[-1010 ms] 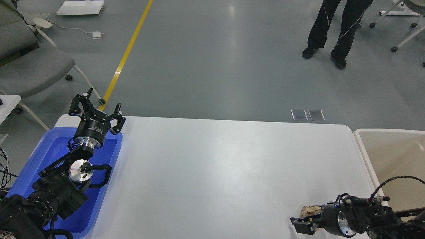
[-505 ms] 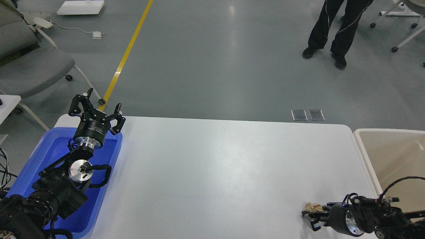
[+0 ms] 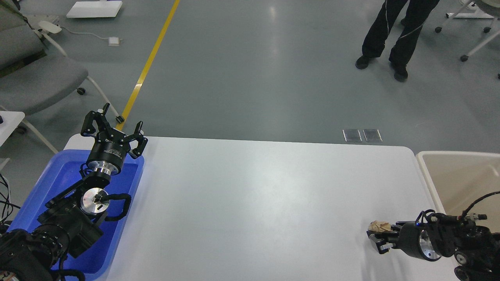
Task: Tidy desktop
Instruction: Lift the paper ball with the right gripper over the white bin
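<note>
The white desk (image 3: 250, 203) fills the lower part of the head view, its far edge running left to right.

My left fingers (image 3: 113, 130) are spread wide and hold nothing. They sit above the far end of the blue tray (image 3: 58, 175), which lies at the desk's far-left corner and along its left edge.

My right fingers (image 3: 378, 236), near the desk's right edge and toward its near-right corner, are closed on a crumpled tan paper wad (image 3: 379, 225). The wad is lifted clear of the desk.

A beige bin (image 3: 429, 168) stands just beside the desk's right edge.
</note>
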You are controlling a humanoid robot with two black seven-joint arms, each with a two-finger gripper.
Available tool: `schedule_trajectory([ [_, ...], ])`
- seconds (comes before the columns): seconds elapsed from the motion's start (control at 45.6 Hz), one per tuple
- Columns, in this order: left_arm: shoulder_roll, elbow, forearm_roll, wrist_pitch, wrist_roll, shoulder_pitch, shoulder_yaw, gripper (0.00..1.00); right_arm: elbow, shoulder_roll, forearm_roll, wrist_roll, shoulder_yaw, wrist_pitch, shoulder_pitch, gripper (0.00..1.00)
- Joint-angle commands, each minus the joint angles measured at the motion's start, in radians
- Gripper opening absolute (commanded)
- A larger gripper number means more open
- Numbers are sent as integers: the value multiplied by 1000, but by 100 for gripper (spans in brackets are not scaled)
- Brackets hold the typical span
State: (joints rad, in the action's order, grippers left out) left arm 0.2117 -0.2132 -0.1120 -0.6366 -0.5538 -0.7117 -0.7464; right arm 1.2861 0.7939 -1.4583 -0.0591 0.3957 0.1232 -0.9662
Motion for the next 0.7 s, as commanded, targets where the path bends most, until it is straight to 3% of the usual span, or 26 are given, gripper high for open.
schedule_trajectory([
  [0.0,0,0,0,0,0,0,-1,100,88,113,90,-2,-2,-111,-172,0],
  [0.505,0,0,0,0,0,1,-1,100,183,318,144,-13,-18,-507,-647,0],
  [0.68,0,0,0,0,0,1,-1,100,183,344,144,-13,-20,-560,-729,0],
])
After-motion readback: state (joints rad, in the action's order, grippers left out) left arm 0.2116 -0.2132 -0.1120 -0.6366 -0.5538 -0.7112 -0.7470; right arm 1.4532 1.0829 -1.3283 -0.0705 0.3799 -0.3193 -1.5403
